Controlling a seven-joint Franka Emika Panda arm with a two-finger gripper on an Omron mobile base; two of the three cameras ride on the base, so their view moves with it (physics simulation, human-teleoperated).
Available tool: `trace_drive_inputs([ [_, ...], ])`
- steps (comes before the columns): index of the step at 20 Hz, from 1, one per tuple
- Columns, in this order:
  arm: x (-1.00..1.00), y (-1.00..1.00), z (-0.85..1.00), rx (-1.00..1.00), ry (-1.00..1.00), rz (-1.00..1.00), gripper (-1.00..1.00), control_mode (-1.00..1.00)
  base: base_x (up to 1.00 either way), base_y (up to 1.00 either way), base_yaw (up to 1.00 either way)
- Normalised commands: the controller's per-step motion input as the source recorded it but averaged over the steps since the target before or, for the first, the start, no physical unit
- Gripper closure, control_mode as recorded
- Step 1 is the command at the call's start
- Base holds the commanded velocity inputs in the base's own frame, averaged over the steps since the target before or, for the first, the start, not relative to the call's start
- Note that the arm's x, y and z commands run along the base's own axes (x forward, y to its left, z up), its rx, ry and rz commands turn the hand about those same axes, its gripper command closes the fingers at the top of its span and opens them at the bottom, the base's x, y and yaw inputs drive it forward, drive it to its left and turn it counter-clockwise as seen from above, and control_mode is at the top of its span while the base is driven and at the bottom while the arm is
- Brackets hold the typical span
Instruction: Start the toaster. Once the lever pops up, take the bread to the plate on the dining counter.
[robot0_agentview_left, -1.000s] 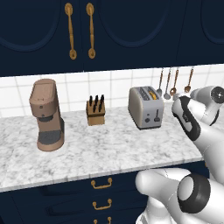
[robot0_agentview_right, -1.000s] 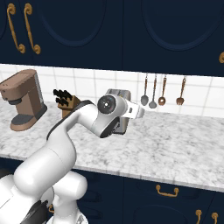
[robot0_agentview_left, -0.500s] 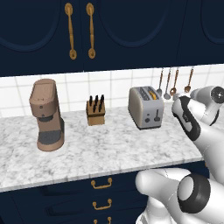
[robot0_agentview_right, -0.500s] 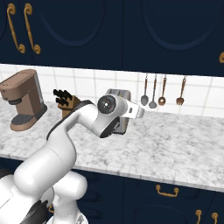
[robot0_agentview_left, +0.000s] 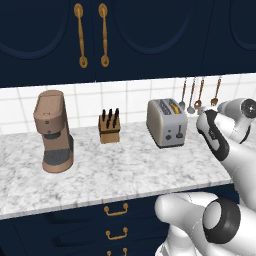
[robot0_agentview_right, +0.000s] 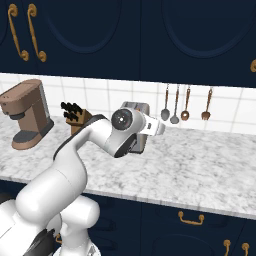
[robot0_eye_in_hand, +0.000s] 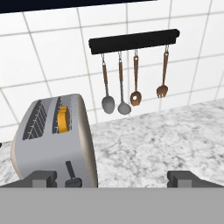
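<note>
- Marble bench under navy cabinets; camera and scene unchanged from the earlier frames.
- White arm hasn't moved; it sits right of the toaster, apart from it.
- Coffee machine at bench left, same spot.
- Toaster upright near the back wall tiles, bread sitting in one slot, golden top edge showing.
- Knife block between coffee machine and toaster.
- Utensil rail on the tiles, four utensils hanging.
- Gripper: jaws wide, empty, tips low in the hand view.
- Lever on the toaster's narrow face, just beside the left fingertip.
</note>
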Motion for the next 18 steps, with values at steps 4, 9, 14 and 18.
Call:
trace_drive_inputs([
  [4, 0.00, 0.00, 0.00, 0.00, 0.00, 0.00, -1.00, -1.00, 0.00, 0.00, 0.00],
  [9, 0.00, 0.00, 0.00, 0.00, 0.00, 0.00, -1.00, -1.00, 0.00, 0.00, 0.00],
  [14, 0.00, 0.00, 0.00, 0.00, 0.00, 0.00, -1.00, -1.00, 0.00, 0.00, 0.00],
  [18, 0.00, 0.00, 0.00, 0.00, 0.00, 0.00, -1.00, -1.00, 0.00, 0.00, 0.00],
])
